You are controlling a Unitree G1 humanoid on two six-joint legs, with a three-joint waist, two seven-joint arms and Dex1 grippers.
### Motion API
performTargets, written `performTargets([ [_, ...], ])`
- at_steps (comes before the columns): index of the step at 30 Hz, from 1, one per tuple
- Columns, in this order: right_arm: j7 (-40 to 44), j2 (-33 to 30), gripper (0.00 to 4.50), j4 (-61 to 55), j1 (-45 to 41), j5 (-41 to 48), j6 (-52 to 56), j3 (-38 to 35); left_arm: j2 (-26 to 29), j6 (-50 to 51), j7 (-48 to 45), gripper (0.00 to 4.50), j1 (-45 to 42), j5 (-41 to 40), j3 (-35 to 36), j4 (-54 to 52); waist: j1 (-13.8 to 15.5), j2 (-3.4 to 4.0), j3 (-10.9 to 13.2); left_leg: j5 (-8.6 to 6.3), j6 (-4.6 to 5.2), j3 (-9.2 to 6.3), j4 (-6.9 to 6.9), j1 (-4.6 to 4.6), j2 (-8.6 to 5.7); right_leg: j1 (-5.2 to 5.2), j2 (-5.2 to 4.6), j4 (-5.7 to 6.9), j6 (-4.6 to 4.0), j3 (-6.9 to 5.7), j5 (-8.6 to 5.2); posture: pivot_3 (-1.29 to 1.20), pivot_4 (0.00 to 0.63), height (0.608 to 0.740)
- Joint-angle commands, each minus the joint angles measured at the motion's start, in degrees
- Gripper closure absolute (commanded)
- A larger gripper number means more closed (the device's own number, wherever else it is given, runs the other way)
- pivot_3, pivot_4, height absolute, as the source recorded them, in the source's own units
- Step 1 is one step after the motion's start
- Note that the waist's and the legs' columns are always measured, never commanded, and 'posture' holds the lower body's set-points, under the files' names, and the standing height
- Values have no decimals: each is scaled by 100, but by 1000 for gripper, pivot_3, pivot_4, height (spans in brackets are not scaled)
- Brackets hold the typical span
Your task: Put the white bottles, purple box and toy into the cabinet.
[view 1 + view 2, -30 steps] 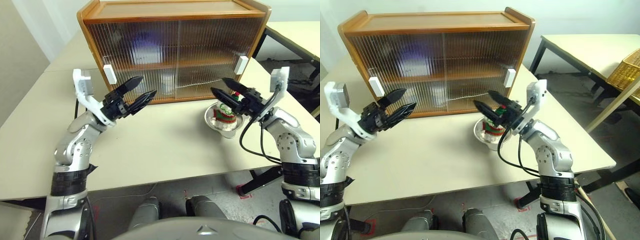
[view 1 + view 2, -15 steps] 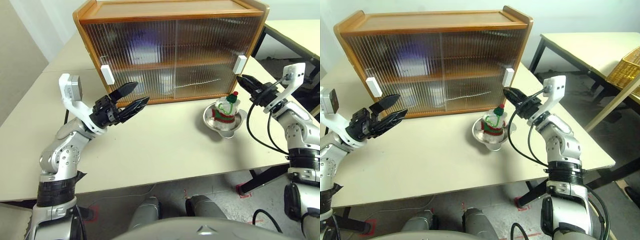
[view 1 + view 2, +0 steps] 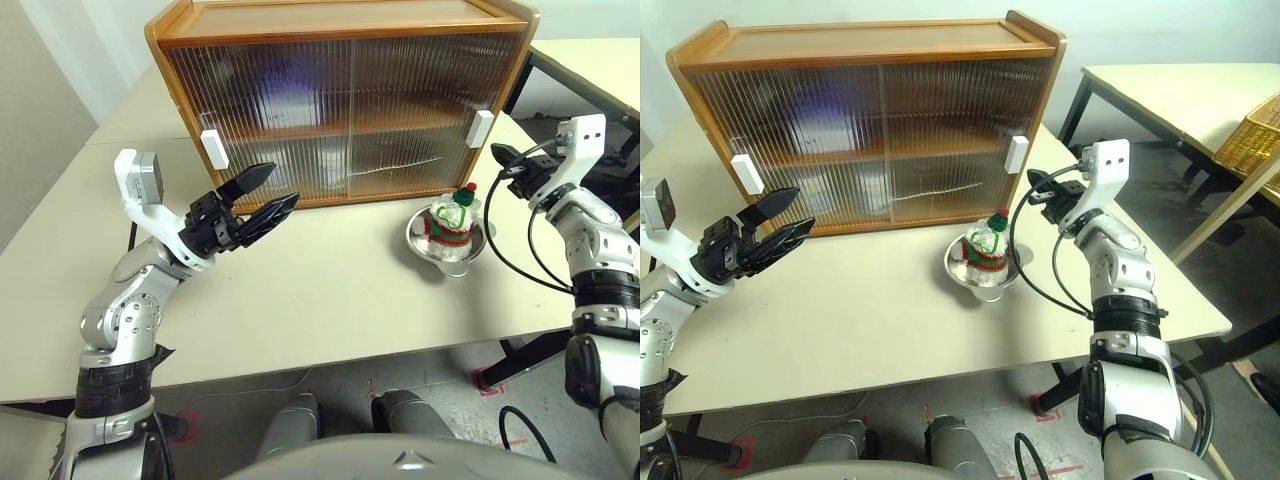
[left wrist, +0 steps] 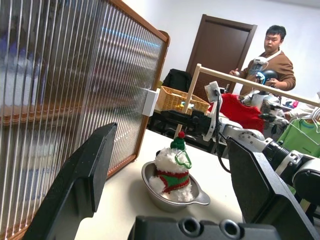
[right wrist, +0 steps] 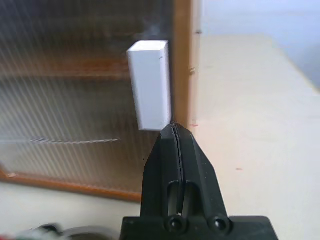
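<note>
A large brown wooden cabinet (image 3: 340, 100) with ribbed translucent sliding doors fills the upper middle of the left eye view, standing on a pale beige table (image 3: 330, 290). Both doors are drawn shut, each carrying a small white block handle: one at the left edge (image 3: 211, 150), one at the right edge (image 3: 481, 128). Behind the ribbed panels a middle shelf shows, along with a blurred purple patch in the upper left compartment and pale shapes below; what these are cannot be made out.

In the centre right of the frame, just in front of the cabinet's lower right corner, a shallow metal bowl (image 3: 425, 243) sits on the table. Inside it stands the small knitted plush toy (image 3: 452, 220), white with red and green stripes and a red bobble on top, upright.

The left gripper (image 3: 266, 195) hovers above the table at the centre left of the frame, in front of the cabinet's left door and apart from it. Its two black fingers are spread wide with nothing between them, and they point toward the cabinet.

The right gripper (image 3: 499, 155) is at the right of the frame, just beside the right-hand white handle and above and beyond the bowl. Its black fingers (image 5: 177, 150) are pressed fully together, empty, and in the right wrist view their tip sits right at the lower end of that handle (image 5: 149, 84); whether it touches cannot be told.

In the left wrist view a person (image 4: 267, 55) in a brown top stands in the background near a dark door (image 4: 220, 47).
</note>
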Motion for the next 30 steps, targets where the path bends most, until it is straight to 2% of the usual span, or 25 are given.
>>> performTargets([
  [1,-159,66,4481,323,-224,-270,-275,116,-24,-60,25,0,19,20,22,-61,2,1,-1,0,1,0,-1,0,1,0,0,1,-1,-1,-1,-51,20,740],
  [17,-665,222,4481,313,-674,-498,199,247,-67,-237,31,0,1,106,-64,-34,26,3,-2,5,9,2,0,5,20,-6,5,32,-23,-19,-15,-46,20,740],
  [30,-955,723,4481,-950,-766,-263,1714,318,-138,-333,31,0,23,185,-130,-21,18,6,-2,5,7,1,-6,12,25,-12,11,43,-17,-21,-19,-41,28,740],
])
